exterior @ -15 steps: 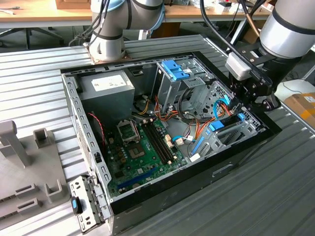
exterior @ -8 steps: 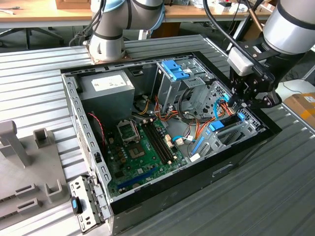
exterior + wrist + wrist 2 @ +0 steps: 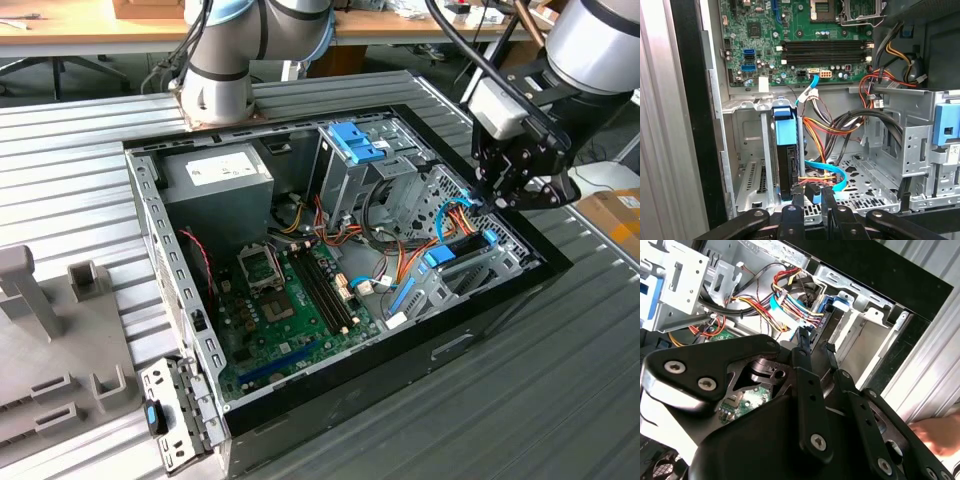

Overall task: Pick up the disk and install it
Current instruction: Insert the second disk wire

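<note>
One arm, one open computer case [image 3: 330, 400] on the ribbed metal surface [image 3: 560, 400], and the end effector [image 3: 497, 192] hangs low over the drive bay at the exterior view's right. The disk [image 3: 785, 160] stands on edge in a slot of the metal drive cage [image 3: 747, 150], its blue carrier rail [image 3: 786, 131] facing up, blue and coloured cables [image 3: 822, 175] trailing beside it. In the first wrist view the two black fingertips [image 3: 796, 199] sit close together just by the disk's end, with a small connector between them; whether they actually pinch it, I cannot tell. The green motherboard [image 3: 290, 300] lies beyond, the grey power supply [image 3: 220, 175] in the far corner.
</note>
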